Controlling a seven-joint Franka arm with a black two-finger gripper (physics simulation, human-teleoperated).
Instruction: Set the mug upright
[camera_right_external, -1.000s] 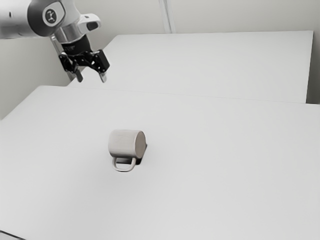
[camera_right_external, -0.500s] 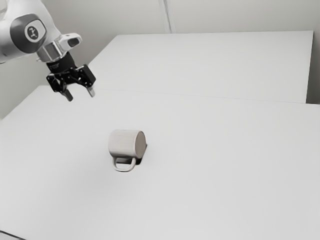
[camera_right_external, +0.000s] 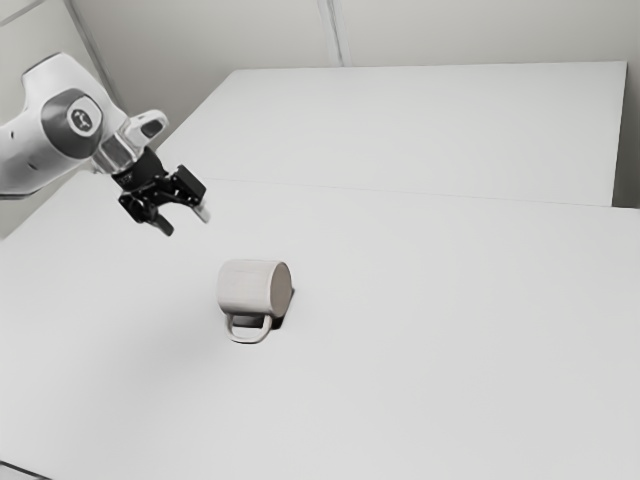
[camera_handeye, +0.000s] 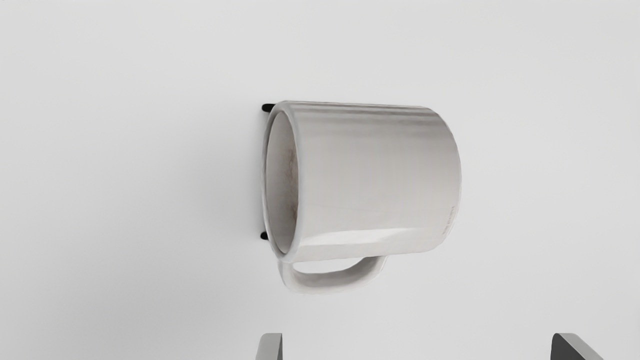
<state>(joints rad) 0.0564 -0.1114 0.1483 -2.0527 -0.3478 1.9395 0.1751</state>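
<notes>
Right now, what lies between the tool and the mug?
No object: just bare white tabletop shows between the tool and the tipped mug. The exterior view shows this; the wrist view agrees, with white surface between tool and handle.

Glossy ceramic-look mug (camera_handeye: 370, 175), smooth matt tbl (camera_handeye: 125, 150)

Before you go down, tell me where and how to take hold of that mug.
I'd grip the mug by its round wall near the base, from above, one finger on the handle side and one opposite. It lies on its side, and the handle juts out sideways, nearer the mouth, so the base end looks like the clearer hold.
</notes>
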